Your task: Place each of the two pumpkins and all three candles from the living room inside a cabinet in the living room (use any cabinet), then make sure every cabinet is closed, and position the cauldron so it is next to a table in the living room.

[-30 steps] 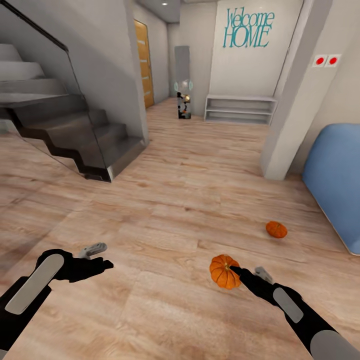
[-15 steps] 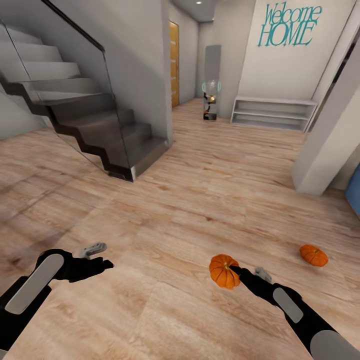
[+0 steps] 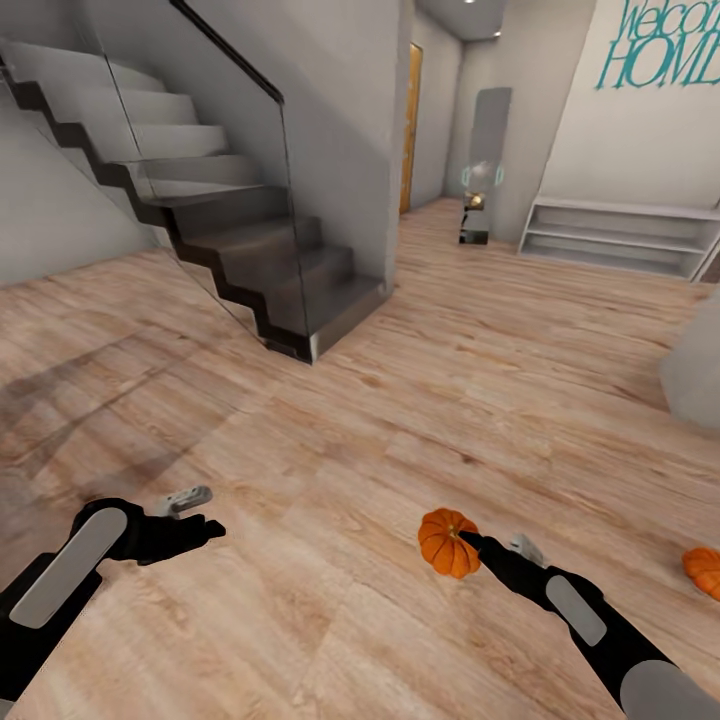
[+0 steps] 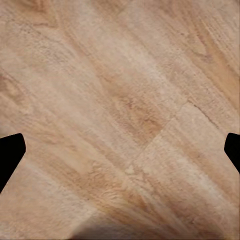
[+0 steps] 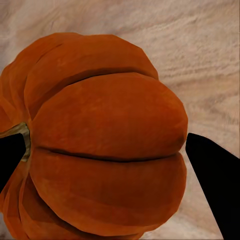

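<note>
Here, in the head view, the staircase (image 3: 250, 230) with its glass balustrade serves as the landmark, rising at the far left of a pale wooden floor (image 3: 330, 420). Well in front of its lowest step and off to the right, the right gripper (image 3: 470, 545) pinches an orange pumpkin (image 3: 446, 542), carried above the planks with its stem pointing sideways. The second pumpkin (image 3: 704, 572) lies on the floor farther right of the staircase, cut by the frame edge and well apart from the held one. The left gripper (image 3: 195, 512) hangs in front of the staircase, nearer the robot, its fingers spread and holding nothing. Beyond the staircase a corridor leads to a wooden door (image 3: 412, 130); right of that stands a low grey shelf unit (image 3: 625, 235) under teal lettering (image 3: 660, 45) on the wall.

In the left wrist view, the two dark fingertips (image 4: 11, 155) sit wide apart at the frame's edges, with bare floor planks (image 4: 120, 110) between them.

In the right wrist view, the held pumpkin (image 5: 100, 140) sits between the two dark fingertips (image 5: 212, 185), which press against its ribbed sides; its stem (image 5: 20, 132) shows next to one finger, and floor (image 5: 200, 60) lies behind.
</note>
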